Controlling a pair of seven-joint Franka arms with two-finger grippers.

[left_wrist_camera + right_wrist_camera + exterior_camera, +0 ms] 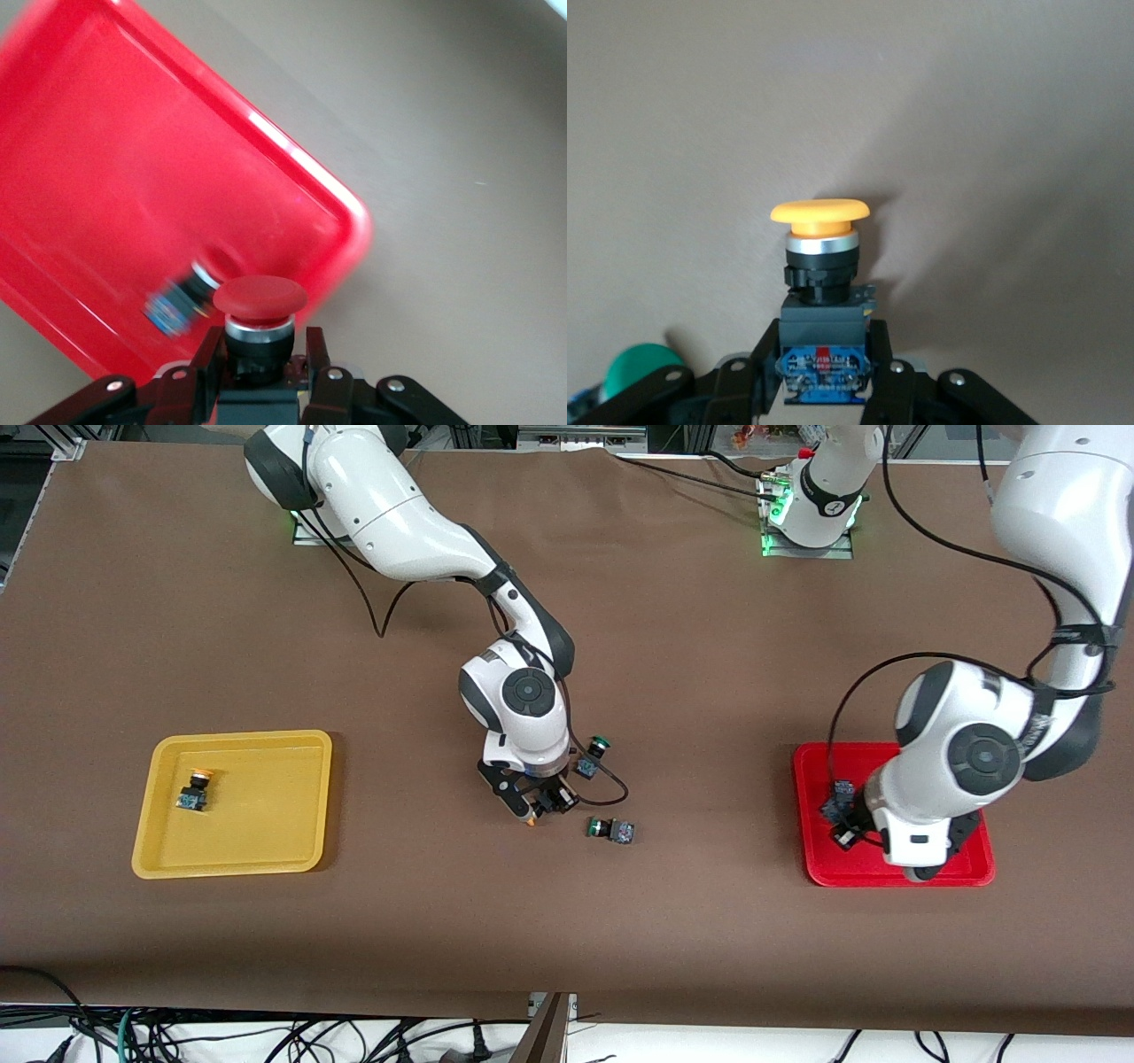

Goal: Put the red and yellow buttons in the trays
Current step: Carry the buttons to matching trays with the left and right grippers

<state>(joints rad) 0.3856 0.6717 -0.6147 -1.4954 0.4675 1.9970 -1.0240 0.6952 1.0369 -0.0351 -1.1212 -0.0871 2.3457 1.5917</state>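
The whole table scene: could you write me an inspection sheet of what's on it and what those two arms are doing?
Surface: brown table, covered in a plain cloth.
Job's things: yellow tray holds one yellow button; red tray holds one red button.
Clutter: two green buttons on the cloth mid-table.
Grippers: right gripper low at mid-table, fingers shut on a second yellow button; left gripper over the red tray, shut on a second red button.
Cables: black leads along both arms, one looping onto the cloth.
Surroundings: tangled cables below the table edge nearest the front camera.
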